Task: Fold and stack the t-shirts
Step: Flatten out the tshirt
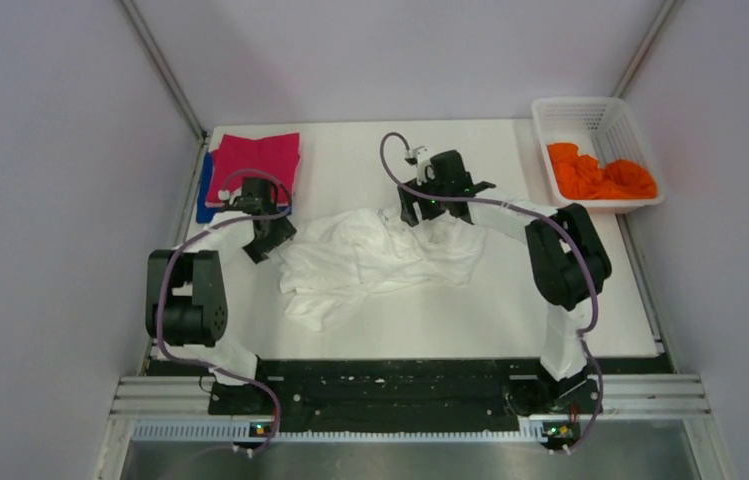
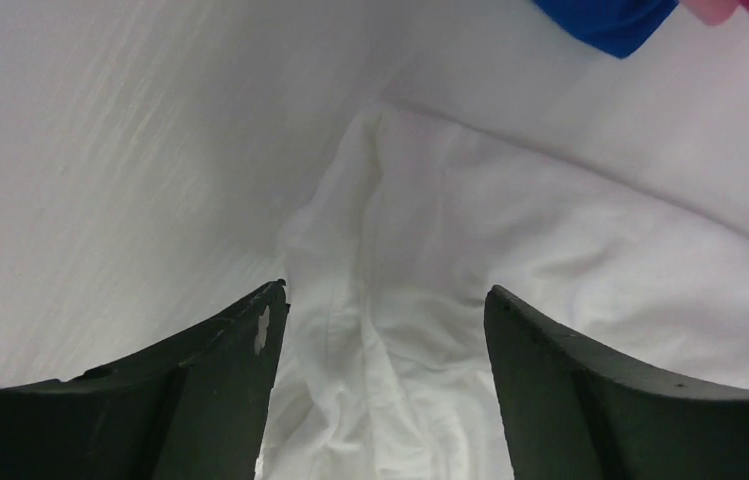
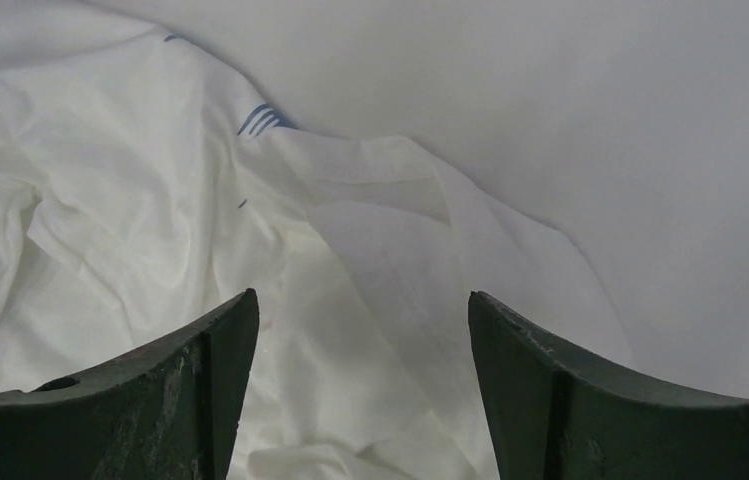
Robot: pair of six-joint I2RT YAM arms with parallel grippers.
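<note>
A white t-shirt [image 1: 370, 262] lies crumpled in the middle of the white table. My left gripper [image 1: 270, 242] is open at its left edge, its jaws standing either side of a bunched fold [image 2: 380, 330]. My right gripper [image 1: 418, 212] is open over the shirt's far right edge [image 3: 370, 300]; a small blue print [image 3: 262, 118] shows on the cloth there. A folded magenta t-shirt [image 1: 255, 165] lies on a blue one [image 1: 206, 203] at the far left; a blue corner [image 2: 605, 20] shows in the left wrist view. An orange t-shirt [image 1: 600, 178] lies in the basket.
A white plastic lattice basket [image 1: 590, 115] stands at the far right corner of the table. Grey walls with metal posts close in the sides and back. A black rail runs along the near edge by the arm bases.
</note>
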